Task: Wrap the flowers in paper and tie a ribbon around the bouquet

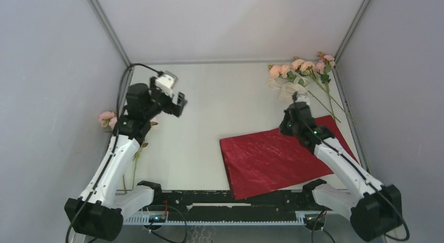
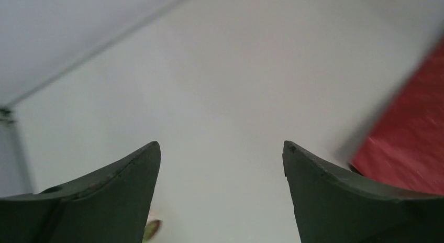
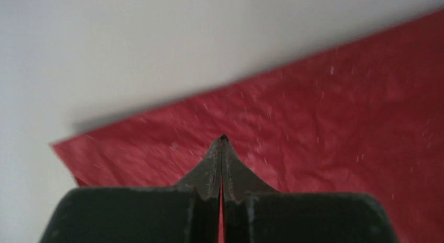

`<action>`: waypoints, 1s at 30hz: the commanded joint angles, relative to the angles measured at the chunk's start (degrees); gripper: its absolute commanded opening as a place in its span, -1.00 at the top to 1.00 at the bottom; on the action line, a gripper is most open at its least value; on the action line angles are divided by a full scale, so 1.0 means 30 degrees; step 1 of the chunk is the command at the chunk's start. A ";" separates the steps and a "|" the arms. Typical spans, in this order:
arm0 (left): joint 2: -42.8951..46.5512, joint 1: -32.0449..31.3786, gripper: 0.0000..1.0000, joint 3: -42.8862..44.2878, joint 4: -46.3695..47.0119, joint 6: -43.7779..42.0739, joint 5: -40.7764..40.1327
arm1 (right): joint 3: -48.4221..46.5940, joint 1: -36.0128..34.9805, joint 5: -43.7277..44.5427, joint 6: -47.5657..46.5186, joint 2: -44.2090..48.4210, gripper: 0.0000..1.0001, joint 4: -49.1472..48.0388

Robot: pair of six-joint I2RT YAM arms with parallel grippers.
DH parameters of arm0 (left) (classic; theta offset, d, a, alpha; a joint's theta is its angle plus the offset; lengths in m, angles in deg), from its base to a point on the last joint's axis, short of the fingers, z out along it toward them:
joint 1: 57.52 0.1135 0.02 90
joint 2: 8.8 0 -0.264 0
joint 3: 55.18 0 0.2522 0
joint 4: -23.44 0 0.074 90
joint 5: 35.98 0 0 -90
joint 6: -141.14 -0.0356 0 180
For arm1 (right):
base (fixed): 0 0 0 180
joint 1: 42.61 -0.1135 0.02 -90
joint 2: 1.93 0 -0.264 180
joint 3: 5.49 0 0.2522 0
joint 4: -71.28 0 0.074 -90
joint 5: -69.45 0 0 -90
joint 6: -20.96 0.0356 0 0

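Desk: white top (image 1: 209, 107) boxed in by grey walls, with both arms bolted at our near edge.
Far left: a few roses (image 1: 107, 119), pale pink, lie at the desk's left edge just beside the left arm (image 1: 112, 164). Their thin stems trail toward the near edge.
Left jaws: spread wide and holding nothing, raised over bare desk, with the red sheet off to their right.
Centre right: the paper (image 1: 272, 159), deep red and crinkly, lies flat in front of the right arm (image 1: 340, 164).
Right jaws: pressed fully together and gripping nothing, they hang over the paper close to its far edge. The tips do not touch the sheet.
Just beyond: the ribbon (image 1: 287, 89) lies in cream loops past the paper's far edge, between the right jaws and the blooms.
Far right: the flowers (image 1: 301, 67) lie in the back corner, off the paper. The heads point to the rear and the long stems slant toward the near right, ending near the sheet's far right corner.
Our reading: the bunch has yet to be laid on the paper, and the right arm is much the nearer to it. Its jaws would have to part first and cross the stems rather than run along them.
In the way: the ribbon, lying against the stems, could be caught up with them.
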 commanded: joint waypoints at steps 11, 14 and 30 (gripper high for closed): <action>-0.6786 -0.7571 -0.87 0.0047 -0.3857 0.1300 0.0614 | -0.0049 -0.4022 0.2886 0.2405 -0.6006 1.00 0.1753; -0.8969 -0.7987 -0.83 0.1072 -0.3427 0.1779 0.1408 | 0.0157 -0.4006 0.3054 0.2448 -0.6252 1.00 0.1699; -1.4665 -0.9513 0.45 0.3304 -0.4638 0.2113 0.4955 | 0.1005 -0.3703 0.3547 0.2346 -0.5378 1.00 0.1541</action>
